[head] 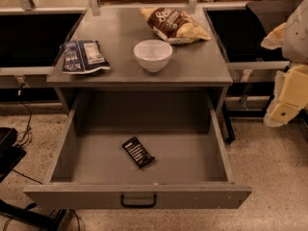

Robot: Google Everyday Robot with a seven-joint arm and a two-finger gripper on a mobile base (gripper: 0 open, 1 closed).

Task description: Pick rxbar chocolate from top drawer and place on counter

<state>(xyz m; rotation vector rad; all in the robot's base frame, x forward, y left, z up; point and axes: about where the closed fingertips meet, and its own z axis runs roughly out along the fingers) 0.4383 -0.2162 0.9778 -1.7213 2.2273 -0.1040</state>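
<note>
The rxbar chocolate (138,152), a small flat black bar with white text, lies at an angle on the floor of the top drawer (96,158), a little left of the middle. The drawer is pulled fully out, and its dark curved handle (138,200) is centred on the front panel. The counter (125,37) is the grey cabinet top behind and above the drawer. My gripper (281,110) hangs at the right edge of the view, outside the drawer and to the right of the cabinet, well above the height of the drawer's back. It holds nothing that I can see.
On the counter are a blue-white snack bag (83,56) at the left, a white bowl (153,55) at front centre and a brown chip bag (174,25) at the back right. Cables and dark equipment (9,150) lie on the floor at the left.
</note>
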